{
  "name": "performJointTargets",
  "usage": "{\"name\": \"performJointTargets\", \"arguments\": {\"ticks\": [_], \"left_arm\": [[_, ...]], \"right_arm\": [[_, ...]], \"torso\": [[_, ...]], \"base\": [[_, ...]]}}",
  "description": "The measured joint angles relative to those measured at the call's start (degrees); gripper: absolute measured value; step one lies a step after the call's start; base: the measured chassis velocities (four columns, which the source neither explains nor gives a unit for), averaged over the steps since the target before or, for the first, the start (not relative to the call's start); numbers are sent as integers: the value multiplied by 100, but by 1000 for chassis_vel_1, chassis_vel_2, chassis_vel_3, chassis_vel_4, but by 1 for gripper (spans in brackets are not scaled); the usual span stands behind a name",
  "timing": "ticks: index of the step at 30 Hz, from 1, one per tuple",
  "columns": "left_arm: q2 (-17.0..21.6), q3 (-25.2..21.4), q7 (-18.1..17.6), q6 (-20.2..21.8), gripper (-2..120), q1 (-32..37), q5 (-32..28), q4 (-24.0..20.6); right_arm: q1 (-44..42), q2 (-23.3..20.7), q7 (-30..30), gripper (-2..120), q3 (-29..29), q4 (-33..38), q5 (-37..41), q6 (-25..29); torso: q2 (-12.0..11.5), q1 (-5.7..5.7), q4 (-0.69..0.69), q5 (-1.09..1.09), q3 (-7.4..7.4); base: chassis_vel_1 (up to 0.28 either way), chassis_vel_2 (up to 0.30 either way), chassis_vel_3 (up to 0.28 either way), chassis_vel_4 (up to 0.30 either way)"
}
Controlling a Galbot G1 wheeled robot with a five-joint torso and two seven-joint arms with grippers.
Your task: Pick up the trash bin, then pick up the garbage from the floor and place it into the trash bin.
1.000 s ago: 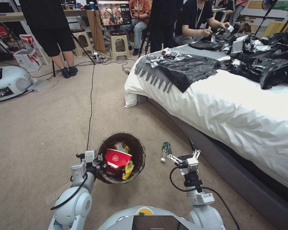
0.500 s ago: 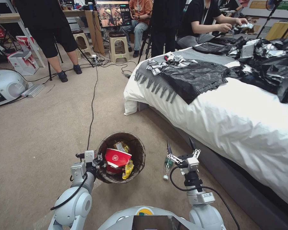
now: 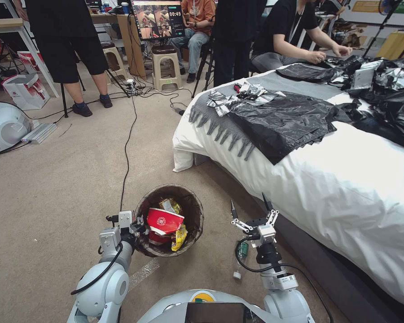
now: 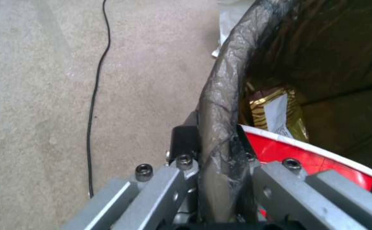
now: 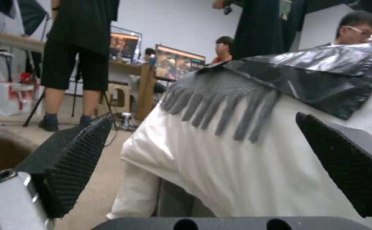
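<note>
My left gripper (image 3: 137, 226) is shut on the left rim of the trash bin (image 3: 199, 215), a round bucket lined with a dark bag. In the left wrist view its fingers (image 4: 181, 169) pinch the liner-covered rim (image 4: 220, 95). Inside the bin lies garbage: a crushed red-and-white cup (image 3: 164, 221), a yellow wrapper (image 3: 179, 237) and a gold wrapper (image 4: 275, 111). A green-labelled clear bottle (image 3: 242, 251) lies on the carpet right of the bin, partly hidden behind my right arm. My right gripper (image 3: 249, 206) stands open above it, pointing away from me, with nothing between its pads (image 5: 75, 150).
A white-sheeted bed (image 3: 345, 188) fills the right side, close to my right arm, with black plastic sheets (image 3: 283, 121) on top. A black cable (image 3: 126, 148) runs over the carpet beyond the bin. Stools (image 3: 166, 63), desks and people stand far off. Open carpet lies left.
The whole view has shifted, so the camera has moved. The bottle now shows lower, under my right wrist instead of beyond the gripper. Both arms and the bin keep their pose.
</note>
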Motion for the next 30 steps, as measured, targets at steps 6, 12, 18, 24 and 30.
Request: {"name": "performJointTargets", "arguments": {"ticks": [6, 12, 18, 24, 30], "left_arm": [[-3, -1, 0, 12, 3, -12, -2, 8], [1, -2, -1, 22, 3, -14, -15, 5], [8, -3, 0, 25, 3, -20, -22, 5], [25, -6, 2, 26, 3, -28, -35, 4], [44, -9, 4, 34, 3, -30, -49, -11]], "right_arm": [[-103, 17, 0, 100, -113, -40, -417, 190], [-124, 22, -37, 100, -131, -35, -434, 183], [-383, -25, 228, 100, -207, -4, -508, -225], [-461, -160, 567, 100, -281, 6, -321, -1226], [-438, -380, 826, 100, -420, -1, 254, -2237]], "torso": [[0, -1, -1, 0, -2], [0, -1, 0, 0, -1], [0, -1, -1, 0, -1], [1, -1, 0, 0, -1], [1, -1, 0, 0, -1]], "base": [[0, 0, 0, 0], [0, 0, 0, 0], [0, 0, 0, 0], [0, 0, 0, 0], [0, 0, 0, 0]]}}
